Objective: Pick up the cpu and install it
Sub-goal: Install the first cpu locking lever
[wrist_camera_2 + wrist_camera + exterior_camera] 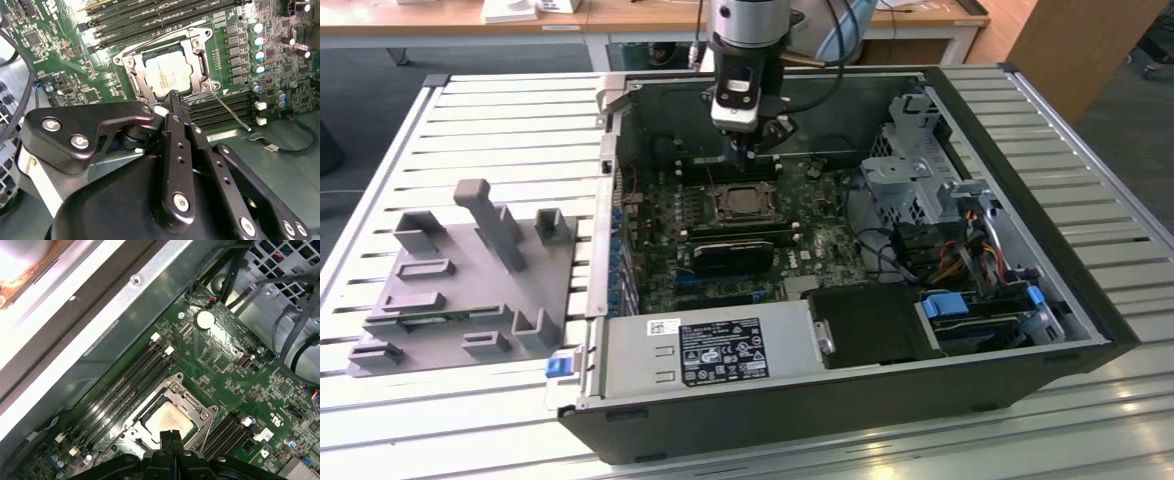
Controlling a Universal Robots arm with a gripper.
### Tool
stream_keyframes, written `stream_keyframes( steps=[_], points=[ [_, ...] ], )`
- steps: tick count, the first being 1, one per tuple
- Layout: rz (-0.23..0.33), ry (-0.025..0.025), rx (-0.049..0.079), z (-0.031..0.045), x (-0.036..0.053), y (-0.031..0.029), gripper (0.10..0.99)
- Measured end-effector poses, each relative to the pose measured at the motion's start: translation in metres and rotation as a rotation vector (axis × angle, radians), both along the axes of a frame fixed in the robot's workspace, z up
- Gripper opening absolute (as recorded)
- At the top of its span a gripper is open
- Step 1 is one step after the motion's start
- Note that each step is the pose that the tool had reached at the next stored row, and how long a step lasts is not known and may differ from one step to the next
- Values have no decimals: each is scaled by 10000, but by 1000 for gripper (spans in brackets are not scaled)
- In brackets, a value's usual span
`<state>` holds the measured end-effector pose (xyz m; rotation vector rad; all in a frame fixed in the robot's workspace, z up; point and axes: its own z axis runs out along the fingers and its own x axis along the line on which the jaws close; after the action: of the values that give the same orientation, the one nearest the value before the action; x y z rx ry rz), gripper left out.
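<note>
Exterior view: slatted pale metal table [480, 130] with glare along its near edge. Dark floor [374, 70] lies beyond it, and wooden desks [454, 22] stand at the far side of the room. An open black computer case [854, 410] lies flat on the table, filling the middle and the exterior view's right. A grey plastic fixture [454, 290] with upright posts sits on the table at the exterior view's left, just beside the case. Inside the case are a green motherboard [834, 245], a grey power supply box [630, 370] at the near side, and a metal drive cage [914, 165] with cables at the exterior view's right.

The cpu [744, 203] is seated in the metal socket frame [134, 75] on the motherboard, lying flat. It is square, with a shiny silver-grey top, faint print and a thin darker rim. Black memory slots [125, 390] run along two sides of the socket, and a thin metal lever [231, 112] angles out beside it.

The pincer [170, 433] hangs from the arm over the socket, its black fingers pressed together with nothing between them. Its tip is just over the frame's edge beside the cpu; I cannot tell whether it touches.
</note>
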<state>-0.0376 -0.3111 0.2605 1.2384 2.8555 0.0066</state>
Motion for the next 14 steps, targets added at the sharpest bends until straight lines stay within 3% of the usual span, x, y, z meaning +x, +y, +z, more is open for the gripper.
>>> stream_keyframes(
  steps=[14],
  points=[
    [1160,0,-3,0,0,0,106]
  ],
)
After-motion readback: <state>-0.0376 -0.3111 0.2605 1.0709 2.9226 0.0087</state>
